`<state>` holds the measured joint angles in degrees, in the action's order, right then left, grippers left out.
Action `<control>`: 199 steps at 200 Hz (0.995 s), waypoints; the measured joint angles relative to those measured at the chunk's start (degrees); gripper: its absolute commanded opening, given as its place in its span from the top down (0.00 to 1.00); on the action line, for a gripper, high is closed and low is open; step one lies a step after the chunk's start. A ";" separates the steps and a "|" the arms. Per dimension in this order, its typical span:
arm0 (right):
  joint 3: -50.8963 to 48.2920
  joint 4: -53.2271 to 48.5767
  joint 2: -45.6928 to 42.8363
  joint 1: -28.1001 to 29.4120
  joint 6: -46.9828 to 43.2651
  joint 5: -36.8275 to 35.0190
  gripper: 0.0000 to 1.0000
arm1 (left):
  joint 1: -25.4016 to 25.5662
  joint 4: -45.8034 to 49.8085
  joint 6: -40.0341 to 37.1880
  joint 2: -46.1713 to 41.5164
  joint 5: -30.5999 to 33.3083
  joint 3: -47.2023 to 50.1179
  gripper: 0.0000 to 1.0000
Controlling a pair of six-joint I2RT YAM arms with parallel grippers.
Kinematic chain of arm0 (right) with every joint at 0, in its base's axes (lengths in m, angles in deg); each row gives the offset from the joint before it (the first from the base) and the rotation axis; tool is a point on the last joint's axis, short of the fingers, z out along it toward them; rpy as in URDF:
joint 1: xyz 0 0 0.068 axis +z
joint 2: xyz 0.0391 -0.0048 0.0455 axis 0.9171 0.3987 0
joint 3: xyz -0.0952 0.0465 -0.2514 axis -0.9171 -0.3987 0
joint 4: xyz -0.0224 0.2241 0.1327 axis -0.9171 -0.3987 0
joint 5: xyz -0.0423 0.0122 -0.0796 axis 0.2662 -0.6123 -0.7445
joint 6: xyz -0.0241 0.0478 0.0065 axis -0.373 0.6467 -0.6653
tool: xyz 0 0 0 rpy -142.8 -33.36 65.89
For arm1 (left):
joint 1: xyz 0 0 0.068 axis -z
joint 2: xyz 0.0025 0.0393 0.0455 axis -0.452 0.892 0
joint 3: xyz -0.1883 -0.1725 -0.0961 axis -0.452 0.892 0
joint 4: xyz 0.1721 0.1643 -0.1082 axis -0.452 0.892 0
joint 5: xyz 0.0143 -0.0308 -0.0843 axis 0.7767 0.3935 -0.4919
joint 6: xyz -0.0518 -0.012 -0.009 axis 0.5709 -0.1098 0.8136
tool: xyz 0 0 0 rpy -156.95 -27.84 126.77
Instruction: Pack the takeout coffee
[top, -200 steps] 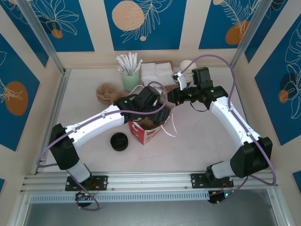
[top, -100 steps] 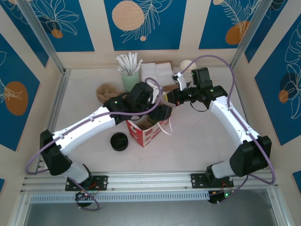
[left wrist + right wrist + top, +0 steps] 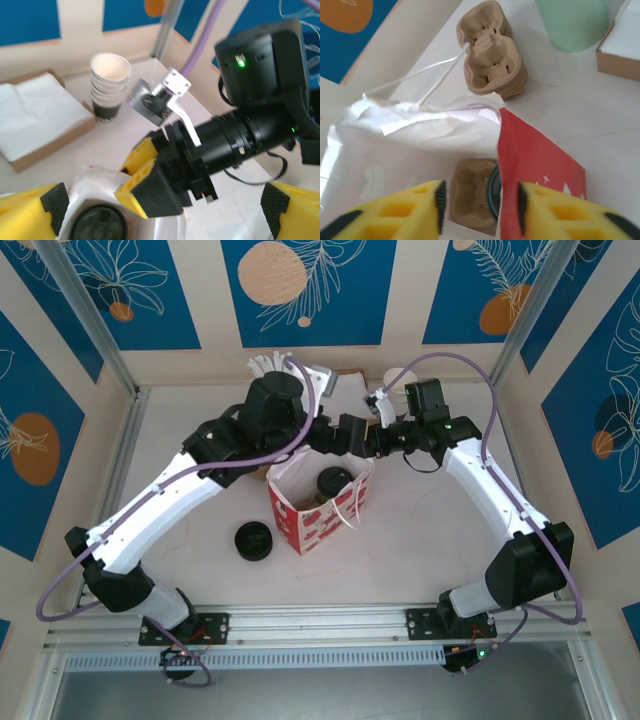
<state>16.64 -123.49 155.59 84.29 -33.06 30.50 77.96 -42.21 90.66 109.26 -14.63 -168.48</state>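
No writing, brand or number is legible on the takeout coffee (image 3: 332, 483), the red bag (image 3: 310, 525) or elsewhere.

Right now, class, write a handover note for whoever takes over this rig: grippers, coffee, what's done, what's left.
Left gripper: open, empty, over the bag.
Right gripper: open, the bag's rim between its fingers.
Coffee: standing inside the bag, lid on.
Done: coffee packed.
Left: probably only to back both arms away without tipping the bag.
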 measured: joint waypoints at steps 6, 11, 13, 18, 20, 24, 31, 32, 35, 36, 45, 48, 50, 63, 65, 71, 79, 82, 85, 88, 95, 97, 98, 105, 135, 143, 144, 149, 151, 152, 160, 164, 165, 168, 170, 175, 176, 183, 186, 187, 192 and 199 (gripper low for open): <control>0.94 -0.42 0.26 0.07 0.33 -0.52 0.47 | -0.50 0.57 0.02 0.00 1.14 -0.63 0.01; 1.68 -0.74 0.46 0.09 0.42 -0.96 0.45 | -0.96 1.03 0.02 0.00 2.23 -0.96 0.01; 2.01 -0.85 0.46 0.09 0.90 -1.20 0.45 | -1.27 1.33 0.02 0.00 2.78 -1.09 0.01; 2.67 -1.16 0.48 0.09 1.09 -1.73 0.43 | -1.79 1.90 0.04 0.00 3.78 -1.33 0.01; 3.02 -1.44 0.48 0.09 1.62 -2.01 0.43 | -2.10 2.10 0.04 0.00 4.15 -1.36 0.01; 3.63 -1.92 0.48 0.09 1.75 -2.43 0.42 | -2.56 2.43 0.04 0.00 4.85 -1.36 0.01; 5.14 -3.34 0.48 0.09 2.69 -3.52 0.41 | -3.48 3.28 0.04 0.00 6.10 -1.36 0.01; 5.31 -3.50 0.48 0.09 2.86 -3.63 0.41 | -3.58 3.41 0.07 0.00 6.29 -1.36 0.01; 6.05 -4.17 0.50 0.09 3.65 -4.22 0.41 | -3.96 3.78 0.07 0.00 6.86 -1.33 0.01; 6.40 -4.55 0.50 0.09 3.65 -4.50 0.41 | -4.13 4.07 0.07 0.00 7.08 -1.33 0.01; 8.68 -6.56 0.50 0.11 5.25 -6.01 0.40 | -5.25 5.51 0.20 0.02 8.94 -1.33 0.01; 9.73 -7.52 0.50 0.15 6.29 -6.78 0.40 | -5.62 5.92 0.24 0.02 9.40 -1.33 0.01; 10.34 -8.09 0.50 0.17 6.49 -7.21 0.39 | -5.86 6.23 0.26 0.00 9.79 -1.33 0.01; 13.38 -10.86 0.28 0.26 9.77 -9.73 0.38 | -7.37 7.87 0.35 0.00 11.37 -1.29 0.01; 13.79 -11.37 0.17 0.26 10.23 -10.12 0.37 | -7.58 8.15 0.37 0.00 11.58 -1.25 0.01; 14.56 -12.68 -0.33 0.31 11.96 -11.30 0.36 | -8.20 8.74 0.55 0.00 12.00 -1.05 0.01; 14.78 -14.36 -1.29 0.37 14.36 -12.63 0.36 | -9.09 9.68 0.87 -0.15 12.20 -0.44 0.01; 14.78 -15.06 -1.66 0.39 15.32 -13.09 0.36 | -9.42 9.86 1.18 -0.33 12.17 -0.04 0.01; 14.75 -15.85 -2.08 0.42 15.98 -13.44 0.36 | -9.75 10.16 1.36 -0.44 12.15 0.42 0.01; 14.62 -16.37 -2.58 0.44 17.05 -13.79 0.36 | -10.12 10.34 1.68 -0.66 11.98 0.96 0.01; 13.90 -17.40 -3.96 0.50 18.97 -14.43 0.35 | -10.95 10.86 2.29 -1.25 11.43 2.64 0.01; 13.70 -17.64 -4.28 0.55 19.21 -14.58 0.35 | -11.21 10.97 2.45 -1.46 11.19 3.23 0.01; 13.51 -17.86 -4.59 0.57 19.54 -14.71 0.35 | -11.28 11.02 2.47 -1.55 11.15 3.43 0.01; 12.37 -18.58 -6.25 0.72 21.24 -15.28 0.35 | -12.09 11.26 3.28 -2.32 9.97 5.44 0.01; 6.64 -20.09 -13.20 1.36 27.02 -16.94 0.35 | -13.99 11.80 6.16 -4.92 2.97 13.62 0.02; 5.70 -20.17 -14.21 1.40 27.93 -17.20 0.35 | -14.08 11.87 6.80 -5.25 0.83 15.10 0.03; 5.62 -20.17 -14.32 1.40 28.09 -17.29 0.35 | -14.08 11.87 6.80 -5.29 0.48 15.34 0.03; 5.38 -20.22 -14.58 1.40 28.46 -17.46 0.35 | -14.08 11.78 7.37 -5.42 -1.11 16.17 0.04; 5.31 -20.22 -14.60 1.40 28.52 -17.51 0.35 | -14.08 11.76 7.45 -5.51 -1.70 16.48 0.04; 5.29 -20.22 -14.60 1.40 28.57 -17.59 0.35 | -14.08 11.74 7.52 -5.53 -1.90 16.59 0.05; 5.29 -20.06 -14.51 1.38 28.89 -17.88 0.35 | -14.05 11.43 8.22 -5.81 -4.37 17.88 0.06; 5.29 -20.00 -14.36 1.38 28.96 -17.92 0.35 | -14.08 11.17 8.41 -6.03 -5.70 18.60 0.06; 5.29 -19.98 -14.32 1.36 28.96 -17.94 0.35 | -14.05 11.08 8.50 -6.05 -5.92 18.73 0.06; 5.29 -19.98 -14.14 1.31 28.96 -18.01 0.35 | -14.05 10.82 8.94 -6.19 -6.82 19.21 0.07; 5.31 -19.93 -14.08 1.27 28.98 -17.99 0.35 | -14.05 10.67 9.03 -6.29 -7.37 19.56 0.07; 5.35 -19.89 -13.64 1.14 29.09 -17.94 0.35 | -14.03 10.29 9.42 -6.58 -8.85 20.41 0.07; 5.38 -19.87 -13.60 1.11 29.09 -17.94 0.35 | -13.99 10.14 9.57 -6.69 -9.27 20.65 0.08; 5.51 -19.76 -12.81 0.83 29.11 -17.79 0.35 | -13.81 9.62 9.97 -7.17 -11.04 21.77 0.08; 5.60 -19.65 -12.46 0.68 29.11 -17.73 0.35 | -13.73 9.46 10.14 -7.34 -11.74 22.21 0.08; 5.62 -19.65 -12.35 0.63 29.09 -17.70 0.35 | -13.66 9.42 10.21 -7.41 -11.91 22.32 0.08; 5.86 -19.65 -11.61 0.28 29.11 -17.51 0.35 | -13.35 9.22 10.58 -7.67 -13.03 22.91 0.08; 6.29 -19.54 -10.34 -0.26 29.07 -17.09 0.35 | -12.94 8.90 10.91 -8.11 -14.49 23.54 0.08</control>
<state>22.94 -143.03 145.25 84.02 -3.99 13.41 65.02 -33.31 101.57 101.15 -29.12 -144.94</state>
